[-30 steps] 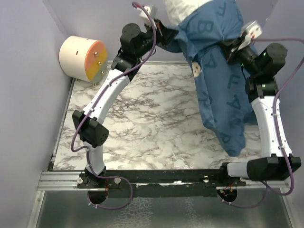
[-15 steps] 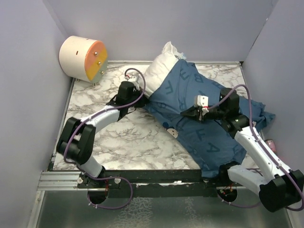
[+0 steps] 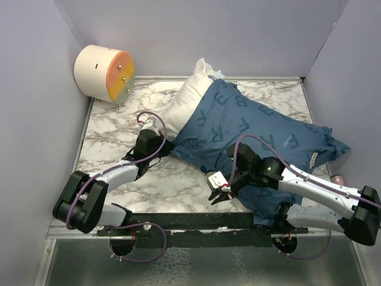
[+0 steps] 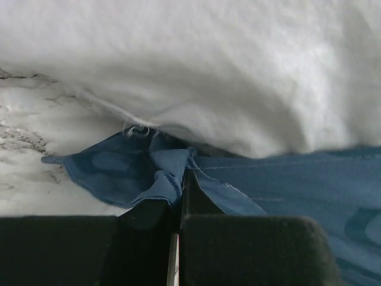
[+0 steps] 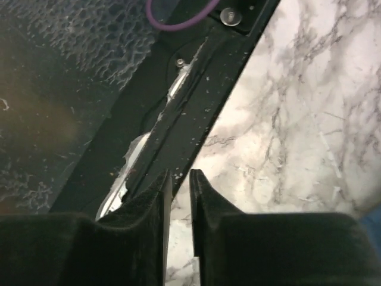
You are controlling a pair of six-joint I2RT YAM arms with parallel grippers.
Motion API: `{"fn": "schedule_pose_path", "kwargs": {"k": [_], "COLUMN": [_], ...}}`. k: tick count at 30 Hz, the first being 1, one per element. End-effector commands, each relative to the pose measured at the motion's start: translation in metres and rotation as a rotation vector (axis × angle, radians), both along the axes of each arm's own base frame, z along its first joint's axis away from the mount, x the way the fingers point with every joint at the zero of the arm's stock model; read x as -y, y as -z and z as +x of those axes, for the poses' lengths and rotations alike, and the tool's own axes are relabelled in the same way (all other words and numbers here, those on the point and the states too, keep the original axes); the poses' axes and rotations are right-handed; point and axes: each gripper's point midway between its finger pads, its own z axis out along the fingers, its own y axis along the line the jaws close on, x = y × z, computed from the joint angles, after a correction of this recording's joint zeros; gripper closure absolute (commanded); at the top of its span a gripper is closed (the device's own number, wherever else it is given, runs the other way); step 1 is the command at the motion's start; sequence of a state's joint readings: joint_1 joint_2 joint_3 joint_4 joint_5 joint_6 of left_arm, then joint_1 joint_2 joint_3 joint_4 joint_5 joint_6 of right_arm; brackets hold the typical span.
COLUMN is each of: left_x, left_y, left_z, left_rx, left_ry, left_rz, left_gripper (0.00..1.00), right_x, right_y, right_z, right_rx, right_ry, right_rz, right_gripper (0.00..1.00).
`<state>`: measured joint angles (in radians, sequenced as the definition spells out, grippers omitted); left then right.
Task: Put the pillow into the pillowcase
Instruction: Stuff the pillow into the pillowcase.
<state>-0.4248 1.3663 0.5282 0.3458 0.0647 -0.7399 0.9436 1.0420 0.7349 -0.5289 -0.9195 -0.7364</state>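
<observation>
Blue pillowcase [image 3: 250,134] lies diagonally — pillow [image 3: 189,98] protruding far-left; left end effector [image 4: 178,205] clamps its hem, right end effector [image 5: 180,185] slightly open, empty.

I see only the pillow's [image 3: 191,95] far end; the pillowcase [image 3: 250,128] hides the rest. Small pink object [image 3: 337,179] at the right wall, half covered, can't identify.

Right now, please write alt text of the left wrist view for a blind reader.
The left tool, shut, pinches a bunched edge of the blue pillowcase. The plump white pillow fills the upper frame, with marble table at left.
</observation>
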Motion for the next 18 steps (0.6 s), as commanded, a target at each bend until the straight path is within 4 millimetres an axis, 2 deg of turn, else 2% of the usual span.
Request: {"fn": "schedule_pose_path", "kwargs": {"k": [1,3,4,5,6,7,9,11,13,15,18], "left_x": [-0.023,-0.029,-0.032,-0.035,-0.038,-0.041,-0.044,-0.045,-0.045,-0.044,-0.042], "left_y": [-0.003,0.003,0.006,0.008,0.008,0.008,0.007,0.003,-0.001,-0.005,-0.008], "left_z": [-0.006,-0.015,-0.018,-0.021,-0.023,-0.026,-0.028,-0.029,-0.030,-0.031,-0.031], "left_rx": [0.050,0.042,0.041,0.041,0.045,0.050,0.058,0.071,0.087,0.100,0.112], "left_ry": [-0.103,-0.114,-0.123,-0.130,-0.137,-0.143,-0.149,-0.148,-0.143,-0.135,-0.120], "left_rz": [0.000,0.000,-0.003,-0.009,-0.015,-0.019,-0.028,-0.038,-0.049,-0.054,-0.061], "left_gripper": [1.00,1.00,1.00,1.00,1.00,1.00,1.00,1.00,1.00,1.00,1.00], "right_x": [-0.005,-0.014,-0.014,-0.010,-0.002,0.015,0.048,0.076,0.091,0.090,0.075], "right_y": [-0.057,-0.124,-0.159,-0.193,-0.222,-0.242,-0.263,-0.267,-0.256,-0.240,-0.209], "right_z": [0.016,0.042,0.069,0.103,0.141,0.181,0.249,0.310,0.360,0.393,0.422], "right_rx": [0.059,0.127,0.155,0.170,0.178,0.153,0.048,-0.068,-0.153,-0.256,-0.479], "right_ry": [0.023,0.112,0.214,0.347,0.475,0.600,0.757,0.891,0.999,1.043,1.025], "right_rz": [-0.033,0.067,0.134,0.200,0.257,0.290,0.323,0.349,0.366,0.363,0.341], "right_gripper": [0.64,0.32,0.17,0.05,0.01,0.00,0.00,0.00,0.00,0.00,0.00]}}
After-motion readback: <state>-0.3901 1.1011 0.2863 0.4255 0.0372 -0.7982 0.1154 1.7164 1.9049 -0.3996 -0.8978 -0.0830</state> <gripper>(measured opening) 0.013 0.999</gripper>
